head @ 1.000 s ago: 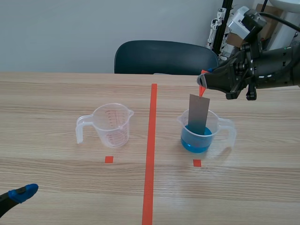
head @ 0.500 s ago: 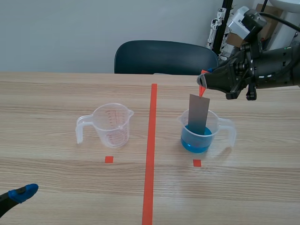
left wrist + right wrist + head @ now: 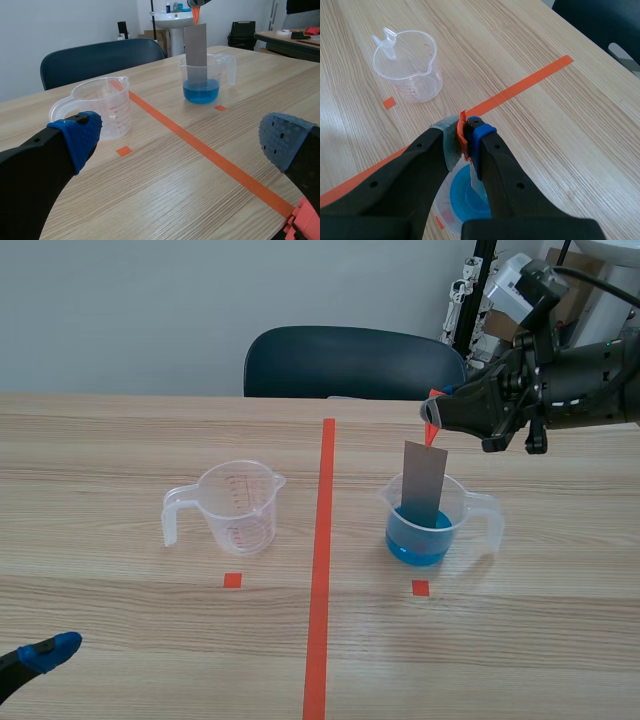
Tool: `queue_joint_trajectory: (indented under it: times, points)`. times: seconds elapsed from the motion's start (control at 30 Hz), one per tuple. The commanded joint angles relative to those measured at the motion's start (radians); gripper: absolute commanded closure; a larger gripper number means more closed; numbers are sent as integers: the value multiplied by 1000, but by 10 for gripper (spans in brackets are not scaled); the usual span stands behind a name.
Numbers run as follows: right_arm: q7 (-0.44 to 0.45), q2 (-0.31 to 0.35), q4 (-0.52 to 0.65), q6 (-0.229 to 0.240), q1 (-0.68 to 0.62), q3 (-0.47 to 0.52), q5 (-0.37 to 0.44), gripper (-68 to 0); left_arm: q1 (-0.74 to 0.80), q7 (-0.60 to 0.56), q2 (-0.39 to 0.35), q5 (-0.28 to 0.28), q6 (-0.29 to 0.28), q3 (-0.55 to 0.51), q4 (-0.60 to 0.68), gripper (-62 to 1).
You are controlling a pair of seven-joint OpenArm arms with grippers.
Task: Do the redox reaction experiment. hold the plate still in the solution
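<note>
A grey metal plate (image 3: pixel 422 485) with an orange tab at its top hangs upright, its lower end dipped in the blue solution of a clear measuring cup (image 3: pixel 440 521). My right gripper (image 3: pixel 434 420) is shut on the orange tab above that cup. In the right wrist view the tab (image 3: pixel 464 134) is pinched between the fingers, with the blue solution (image 3: pixel 466 197) below. In the left wrist view the plate (image 3: pixel 195 46) stands in the cup (image 3: pixel 205 76) far ahead. My left gripper (image 3: pixel 180 145) is open, low at the table's near left edge, its blue pad (image 3: pixel 48 651) showing.
An empty clear measuring cup (image 3: pixel 232 507) stands left of the orange tape line (image 3: pixel 322 560), also seen ahead of the left gripper as the empty cup (image 3: pixel 100 107). A dark blue chair (image 3: pixel 352 362) stands behind the table. Equipment stands at the back right.
</note>
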Motion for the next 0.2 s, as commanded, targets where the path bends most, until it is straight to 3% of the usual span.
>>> queue_joint_trajectory:
  times: [0.0, 0.17]
  points:
    - [14, 13, 2, 12, 17, 10, 17, -4, 11, -14, 5, -10, 2, -8, 21, -623]
    - [14, 13, 2, 12, 14, 10, 17, -4, 11, -14, 5, -10, 2, -8, 21, -623]
